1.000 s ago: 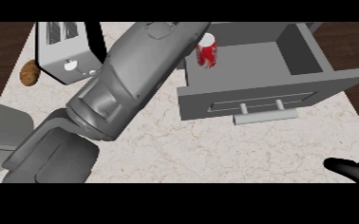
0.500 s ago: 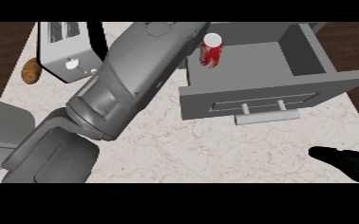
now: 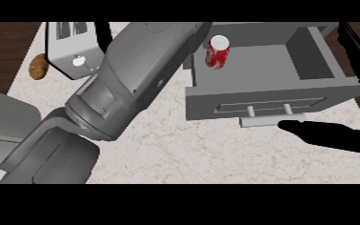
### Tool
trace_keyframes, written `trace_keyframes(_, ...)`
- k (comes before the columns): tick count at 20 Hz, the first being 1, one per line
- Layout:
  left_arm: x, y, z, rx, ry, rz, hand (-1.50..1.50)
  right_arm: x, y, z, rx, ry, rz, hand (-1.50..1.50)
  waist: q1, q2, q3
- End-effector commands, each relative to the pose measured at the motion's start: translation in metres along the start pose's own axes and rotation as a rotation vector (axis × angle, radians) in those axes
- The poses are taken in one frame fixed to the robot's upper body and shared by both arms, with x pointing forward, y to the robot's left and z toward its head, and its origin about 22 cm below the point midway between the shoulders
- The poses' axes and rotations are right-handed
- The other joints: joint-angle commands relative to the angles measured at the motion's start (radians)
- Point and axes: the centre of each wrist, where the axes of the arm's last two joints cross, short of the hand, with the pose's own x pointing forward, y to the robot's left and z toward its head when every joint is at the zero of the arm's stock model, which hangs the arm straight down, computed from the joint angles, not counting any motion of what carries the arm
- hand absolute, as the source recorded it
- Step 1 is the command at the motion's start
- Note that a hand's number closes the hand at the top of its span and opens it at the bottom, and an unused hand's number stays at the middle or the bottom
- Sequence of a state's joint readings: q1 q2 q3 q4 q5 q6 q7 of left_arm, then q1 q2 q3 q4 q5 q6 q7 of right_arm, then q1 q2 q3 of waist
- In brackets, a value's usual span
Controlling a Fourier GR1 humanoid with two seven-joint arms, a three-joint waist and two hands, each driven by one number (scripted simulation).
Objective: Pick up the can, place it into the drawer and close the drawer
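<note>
- The red can, a white-topped cylinder, is standing upright inside the open drawer, in its back left corner.
- The matte black right hand is lying with its fingers stretched straight, holding nothing, its thumb's tip at the right end of the drawer's pale bar handle.
- The smooth grey left forearm is crossing the veined marble counter; its hand is hidden.

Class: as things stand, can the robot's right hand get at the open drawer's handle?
Probably yes. The right hand is at the right end of the handle, in front of the drawer, with nothing lying between them.
</note>
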State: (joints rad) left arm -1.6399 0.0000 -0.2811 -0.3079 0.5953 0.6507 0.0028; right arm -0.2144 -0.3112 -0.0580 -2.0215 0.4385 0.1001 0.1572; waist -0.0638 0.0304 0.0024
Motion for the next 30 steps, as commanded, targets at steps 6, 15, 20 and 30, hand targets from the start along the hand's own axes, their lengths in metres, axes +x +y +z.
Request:
trace_keyframes(6,-0.009,0.003,-0.001,0.017,-0.01,-0.04,-1.5,-0.036,0.059,-0.027,0.138,-0.007,0.242,-1.5,0.043,-0.01,0.0)
trace_keyframes(15,0.01,0.039,-0.021,-0.008,0.012,0.01,-1.5,-0.061,0.117,-0.066,0.157,-0.007,0.395,-1.5,0.073,-0.014,-0.001)
trace_keyframes(20,0.005,0.049,-0.024,0.037,0.013,-0.023,-1.5,-0.076,0.146,-0.077,0.12,-0.014,0.454,-1.5,0.077,-0.019,-0.001)
trace_keyframes(30,-0.005,0.067,-0.022,0.008,0.021,-0.032,-1.5,-0.093,0.156,-0.126,-0.045,0.033,0.557,-1.5,0.135,-0.021,-0.001)
